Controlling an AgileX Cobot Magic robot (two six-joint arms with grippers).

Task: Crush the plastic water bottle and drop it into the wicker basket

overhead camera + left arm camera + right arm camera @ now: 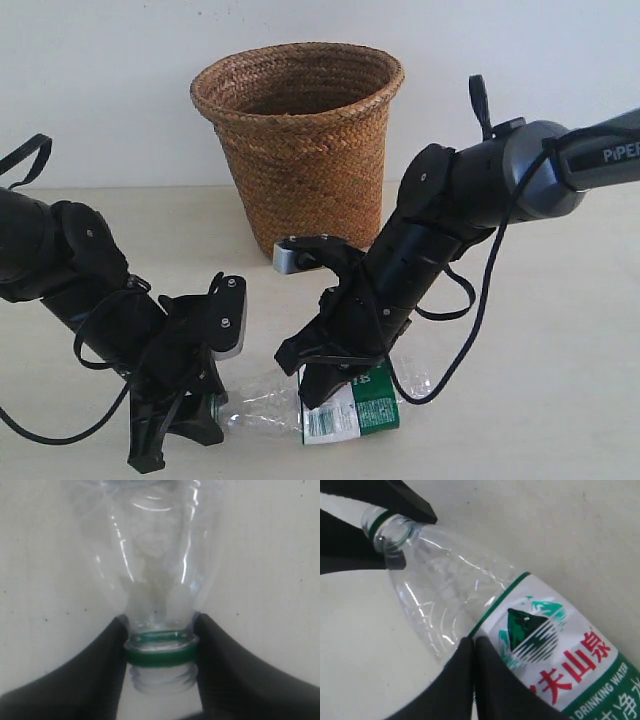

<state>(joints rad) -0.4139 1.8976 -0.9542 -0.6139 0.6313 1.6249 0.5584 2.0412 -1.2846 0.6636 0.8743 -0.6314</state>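
The bottle [262,405] at the counter's [560,400] front edge is clenched by the left gripper [160,652]; the right gripper [474,657] is closed

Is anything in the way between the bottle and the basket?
Nothing loose lies between the plastic water bottle and the wicker basket; only the right arm leans across that gap. The basket's top is open.

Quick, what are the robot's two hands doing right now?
Left end effector: closed, clamped on the neck of the plastic water bottle.
Right end effector: closed, fingers pressed together, tips at the bottle's label edge.
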